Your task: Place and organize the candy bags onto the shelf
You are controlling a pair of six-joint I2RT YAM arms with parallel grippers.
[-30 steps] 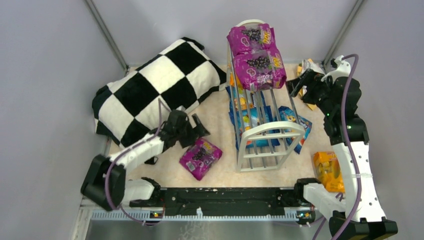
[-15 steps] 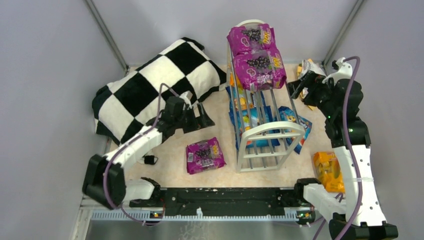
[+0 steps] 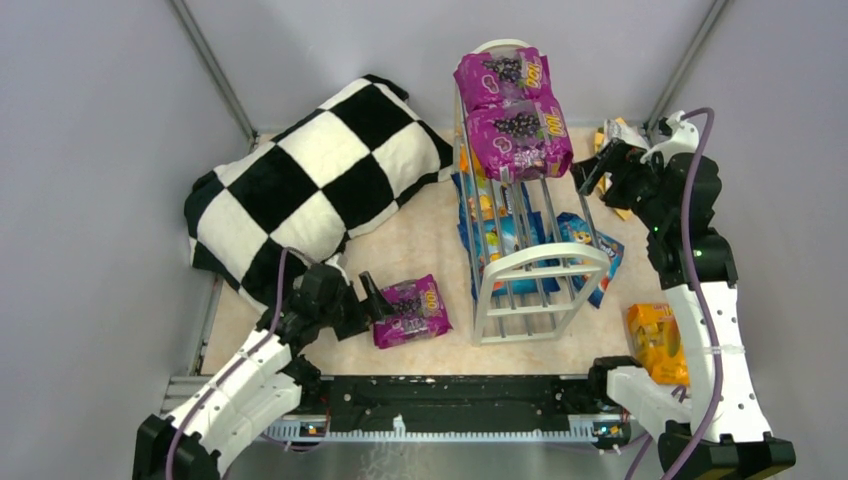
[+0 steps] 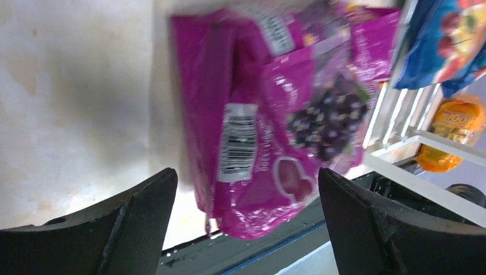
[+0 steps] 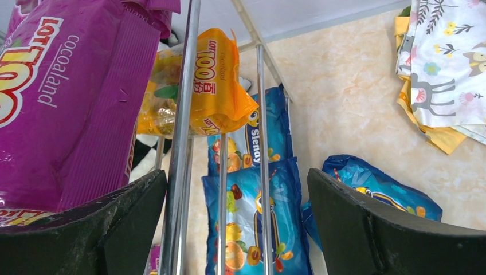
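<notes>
Beige table (image 3: 420, 240), grey walls, and I'd say the job's maybe a third done. The shelf (image 3: 540, 254) sits mid-table with two purple bags (image 3: 512, 110) lined up on its top tier and an orange bag (image 5: 215, 80) tucked on a lower level. A few blue bags (image 3: 495, 235) show under the rods, can't tell if they're on a tier or just on the table.

Left to sort, by my guess:
- a loose purple bag (image 3: 410, 310) flat near the shelf's front end
- a stray blue bag (image 3: 592, 250) against its right side
- a second orange bag (image 3: 655, 340) by the right arm

The left end effector (image 3: 378, 300) is spread wide right at the loose purple bag, gripping nothing. The right end effector (image 3: 592, 168) is released too, hovering beside the shelf's middle.
</notes>
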